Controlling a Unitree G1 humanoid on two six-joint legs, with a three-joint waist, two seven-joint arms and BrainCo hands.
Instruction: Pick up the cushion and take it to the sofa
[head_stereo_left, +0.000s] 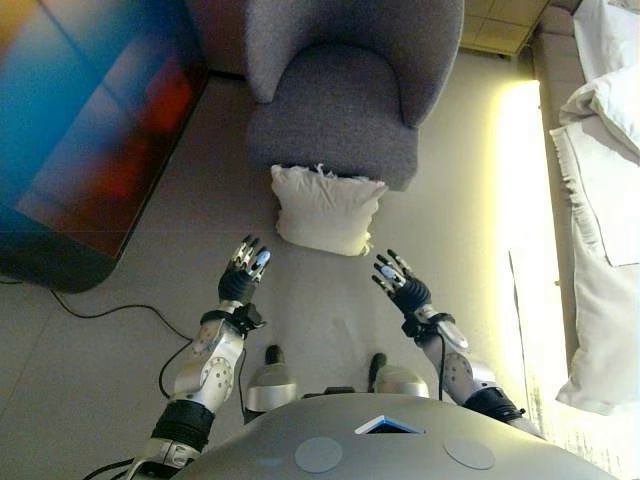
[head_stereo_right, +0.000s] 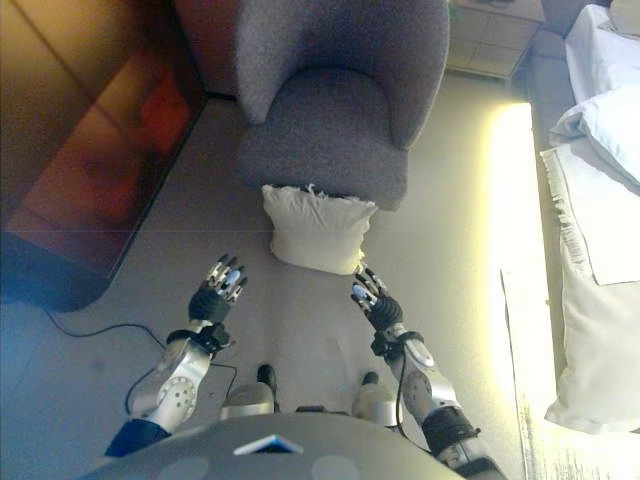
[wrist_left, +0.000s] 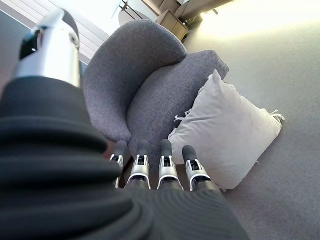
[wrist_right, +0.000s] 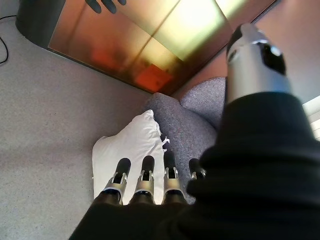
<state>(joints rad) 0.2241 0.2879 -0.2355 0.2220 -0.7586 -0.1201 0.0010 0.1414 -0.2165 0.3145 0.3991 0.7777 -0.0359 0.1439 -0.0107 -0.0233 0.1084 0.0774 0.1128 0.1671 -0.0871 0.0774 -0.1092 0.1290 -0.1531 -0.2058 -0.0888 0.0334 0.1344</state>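
Grey carpet (head_stereo_left: 150, 240) covered the floor, with bare stretches to either side of the cushion and between it and the robot.

Sofa (head_stereo_left: 345, 90): grey, curved back, standing at the far side of the floor, its seat unoccupied.

Cushion (head_stereo_left: 325, 208): white, fringed at the upper corners, on the carpet, propped against the sofa's front edge and touching it; tilted, lower edge nearer the robot.

Screen (head_stereo_left: 85, 130): large dark panel to the left, its rounded lower corner reaching the carpet; a strip of floor lay between it and the sofa.

Bed (head_stereo_left: 600, 200): white bedding along the right edge, well apart from the cushion, a lit band of carpet running beside it.

Left hand (head_stereo_left: 244, 268): raised above the carpet, just short of the cushion's lower left corner, not touching; fingers straight and spread, holding nothing.

Right hand (head_stereo_left: 400, 282): raised near the cushion's lower right corner, apart from it; fingers straight, loosely spread, holding nothing.

Both hands flanked the cushion, palms roughly toward each other.
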